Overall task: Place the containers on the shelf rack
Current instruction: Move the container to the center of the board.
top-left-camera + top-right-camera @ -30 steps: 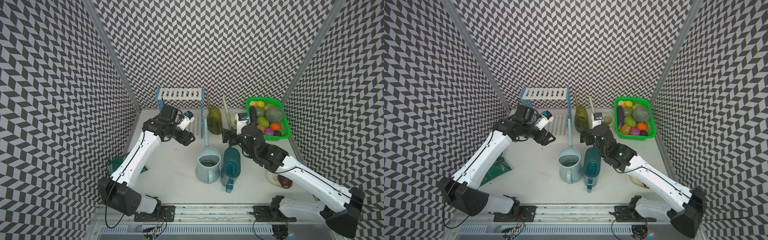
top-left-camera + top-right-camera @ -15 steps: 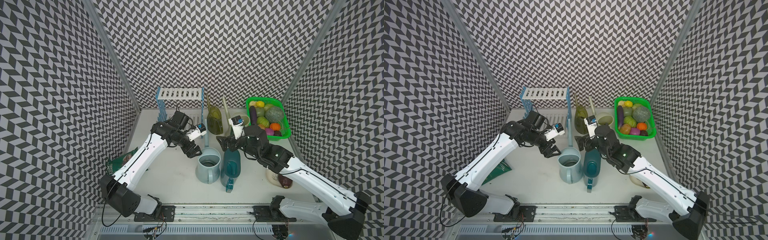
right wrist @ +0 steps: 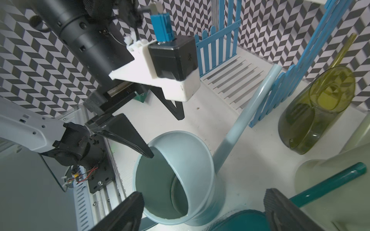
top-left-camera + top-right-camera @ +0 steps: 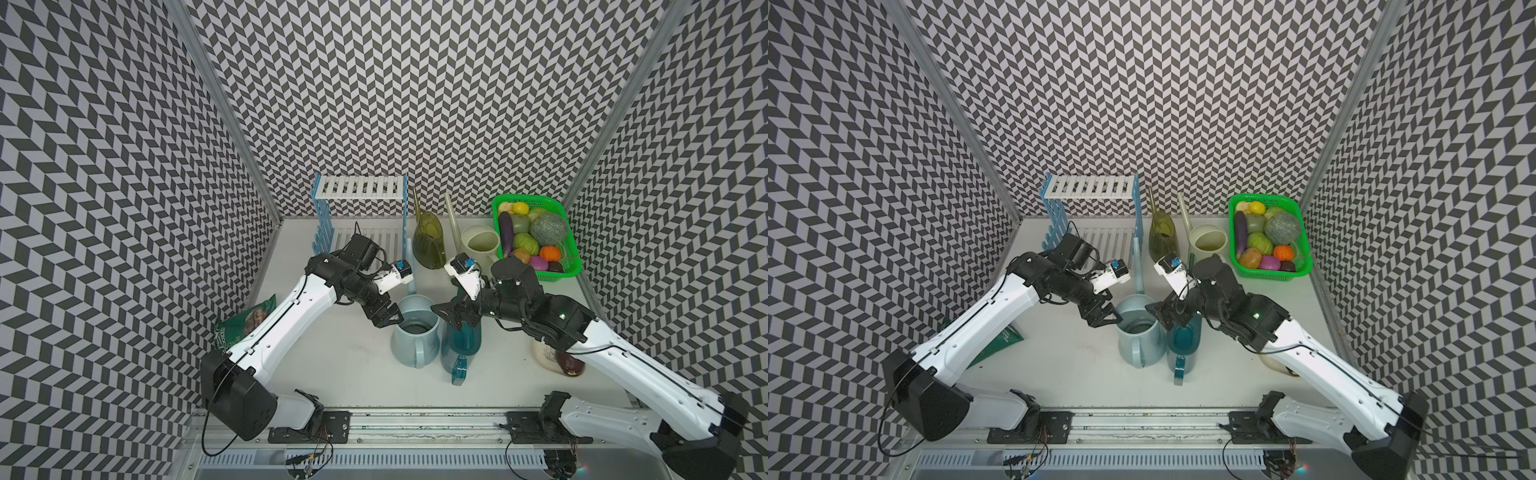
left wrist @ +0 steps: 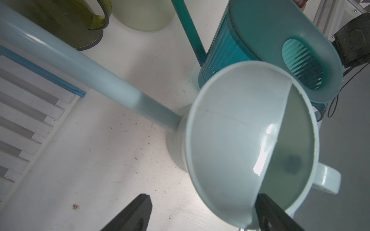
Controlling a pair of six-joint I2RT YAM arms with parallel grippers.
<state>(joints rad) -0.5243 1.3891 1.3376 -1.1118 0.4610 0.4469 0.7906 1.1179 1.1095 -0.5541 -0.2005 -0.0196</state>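
Note:
Four watering-can containers stand on the table. The light blue one (image 4: 415,336) (image 5: 240,130) (image 3: 180,170) and the dark teal one (image 4: 461,349) (image 3: 240,222) stand side by side mid-table. The olive one (image 4: 430,241) and the cream one (image 4: 480,245) stand right of the shelf rack (image 4: 359,191) (image 4: 1088,187), whose shelves are bare. My left gripper (image 4: 388,319) (image 5: 202,212) (image 3: 164,136) is open, one finger at the light blue can's rim and one outside it. My right gripper (image 4: 453,318) (image 3: 202,212) hangs open above the teal can's top.
A green basket (image 4: 569,257) of vegetables sits at the back right. A green snack bag (image 4: 243,324) lies by the left wall under my left arm. A cream cup (image 4: 544,357) sits under my right arm. The light blue spout (image 4: 409,266) leans toward the rack's side frame.
My left gripper has come away from the rack, forward and right, to the light blue can's rim. My right gripper has moved forward and lowered over the teal can.

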